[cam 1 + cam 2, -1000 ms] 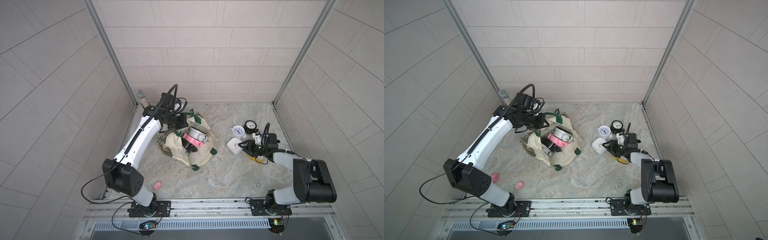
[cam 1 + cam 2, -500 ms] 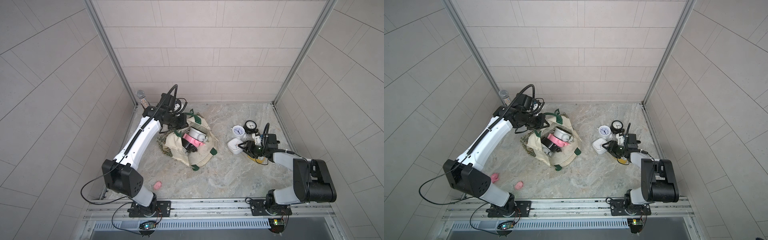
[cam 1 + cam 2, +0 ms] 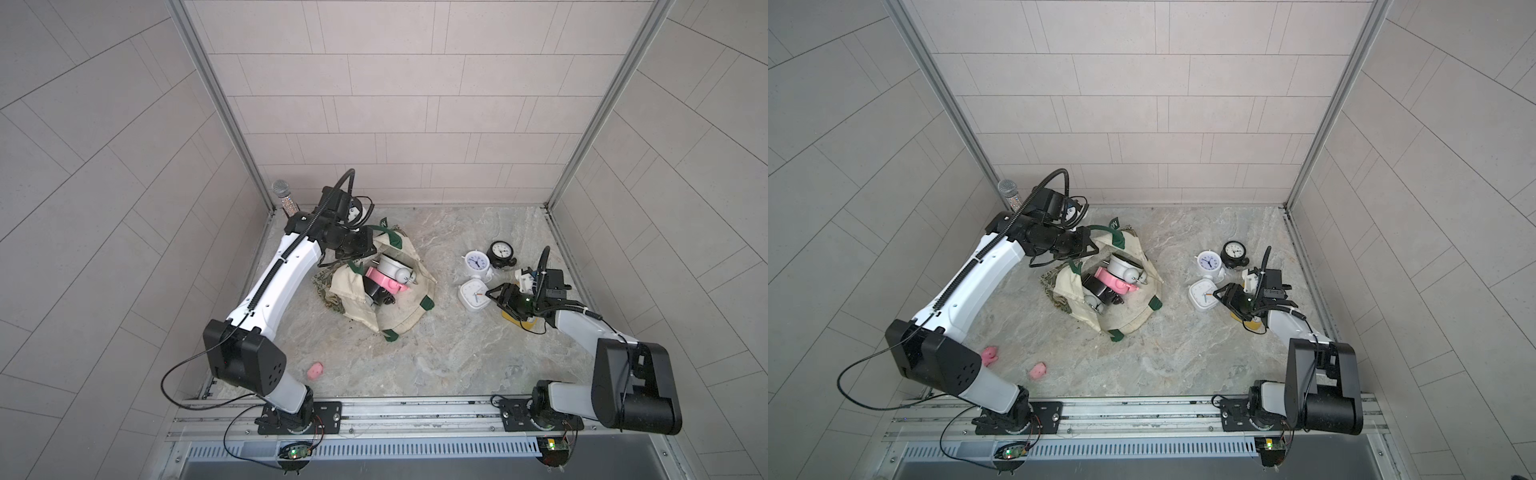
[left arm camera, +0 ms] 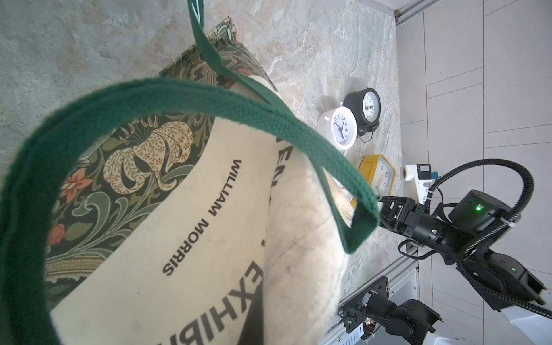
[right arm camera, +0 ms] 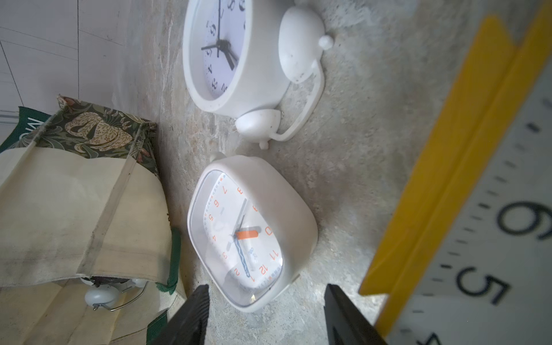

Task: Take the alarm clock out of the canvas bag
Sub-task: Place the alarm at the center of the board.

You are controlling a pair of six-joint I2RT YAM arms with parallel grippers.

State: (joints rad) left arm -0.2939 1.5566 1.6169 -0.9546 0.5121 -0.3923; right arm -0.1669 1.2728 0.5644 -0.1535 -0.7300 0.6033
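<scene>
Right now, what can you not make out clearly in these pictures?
- Clocks inside the canvas bag: both top views, piled up and overlapping; count unclear.
- Yellow clock: right wrist view, cut by the edge, blurred; top views, right gripper covers most of it.
- Left gripper fingertips: top views, the bag hides them.

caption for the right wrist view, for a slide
Right gripper open at the white square clock, round white clock and canvas bag nearby
</scene>
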